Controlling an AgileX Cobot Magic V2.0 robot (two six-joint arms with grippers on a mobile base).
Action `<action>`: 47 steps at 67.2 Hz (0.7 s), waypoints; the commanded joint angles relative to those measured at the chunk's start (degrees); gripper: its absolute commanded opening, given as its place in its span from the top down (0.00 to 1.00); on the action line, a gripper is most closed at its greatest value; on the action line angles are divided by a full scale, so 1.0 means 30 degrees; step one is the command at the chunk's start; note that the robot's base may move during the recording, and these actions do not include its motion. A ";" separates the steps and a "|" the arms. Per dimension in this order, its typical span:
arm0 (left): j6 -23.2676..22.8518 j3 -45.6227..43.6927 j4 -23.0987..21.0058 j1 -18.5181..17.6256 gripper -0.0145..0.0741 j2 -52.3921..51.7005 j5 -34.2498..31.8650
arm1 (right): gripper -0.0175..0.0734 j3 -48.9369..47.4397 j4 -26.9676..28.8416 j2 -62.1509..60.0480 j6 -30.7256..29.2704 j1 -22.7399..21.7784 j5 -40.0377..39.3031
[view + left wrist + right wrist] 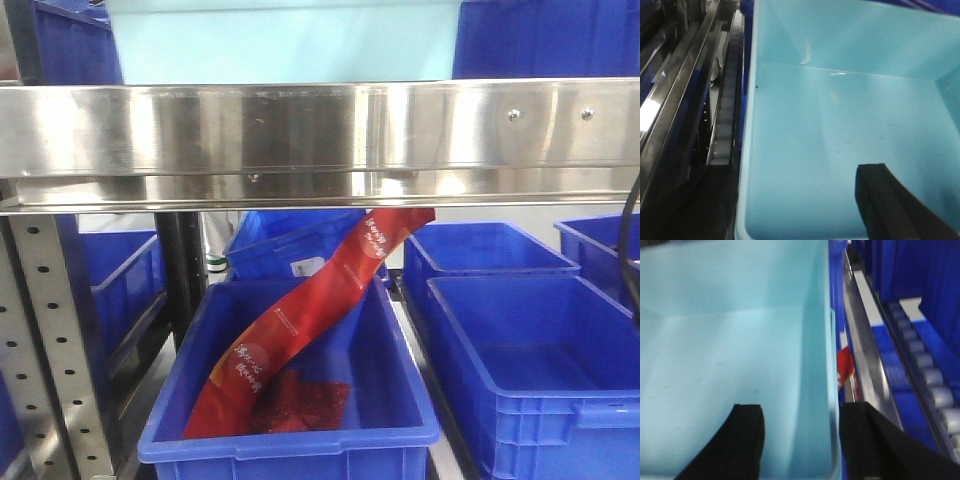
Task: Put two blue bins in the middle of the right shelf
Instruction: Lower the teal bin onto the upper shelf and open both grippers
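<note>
I see right gripper (797, 440) pinching the light-blue bin (740, 340) wall; left gripper (890, 200) straddling the bin's left wall, can't tell its state.

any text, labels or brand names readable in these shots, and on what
Nothing can be read for certain.
Red snack packet strip: white Chinese characters in round patches, too blurred to read.
White label on the back blue bin: print too small to read.
Light blue bin: no text visible in either wrist view.
</note>
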 commanded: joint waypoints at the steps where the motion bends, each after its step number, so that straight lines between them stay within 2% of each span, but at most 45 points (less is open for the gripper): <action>1: -0.0082 -0.0320 0.0068 -0.0117 0.39 -0.0749 -0.0497 | 0.55 -0.0175 -0.0365 -0.0907 -0.0143 0.0016 -0.0141; 4: -0.0082 -0.0320 0.0068 -0.0117 0.42 -0.1037 -0.0497 | 0.59 -0.0175 -0.0365 -0.1227 -0.0271 0.0016 -0.0141; 8: -0.0082 -0.0320 0.0068 -0.0117 0.52 -0.1556 -0.0497 | 0.68 -0.0175 -0.0365 -0.1698 -0.0307 0.0040 -0.0141; 19: -0.0082 -0.0320 0.0030 -0.0117 0.96 -0.2794 -0.0448 | 0.95 -0.0175 -0.0365 -0.2703 -0.0307 0.0090 -0.0349; 21: -0.0043 -0.0320 0.0030 -0.0117 0.96 -0.3051 -0.0350 | 0.99 -0.0175 -0.0365 -0.2852 -0.0307 0.0137 -0.0399; 25: -0.0043 -0.0320 0.0030 -0.0117 0.96 -0.3513 0.0173 | 0.99 -0.0175 -0.0365 -0.3250 -0.0577 0.0169 -0.0399; 29: -0.0043 -0.0248 -0.0240 -0.0117 0.96 -0.3976 0.1663 | 0.99 0.0043 -0.0365 -0.3671 -0.0704 0.0352 -0.0500; 32: 0.0427 0.0123 -0.0360 -0.0117 0.96 -0.4449 0.2708 | 0.99 0.0473 -0.0417 -0.4011 -0.1262 0.0401 -0.1020; 34: 0.0799 0.0730 -0.0449 -0.0117 0.96 -0.4745 0.2635 | 0.99 0.0989 -0.0417 -0.4247 -0.1754 0.0401 -0.1557; 39: 0.1458 0.3218 -0.0549 -0.0117 0.96 -0.6189 0.0210 | 0.99 0.2855 -0.0417 -0.4977 -0.1896 0.0401 -0.3042; 44: 0.1490 0.6230 -0.0549 -0.0117 0.96 -0.7759 -0.3129 | 0.99 0.5087 -0.0417 -0.5897 -0.1896 0.0401 -0.4893; 47: 0.1451 0.8170 -0.0579 -0.0117 0.96 -0.8741 -0.4384 | 0.99 0.7014 -0.0417 -0.6573 -0.1896 0.0401 -0.6491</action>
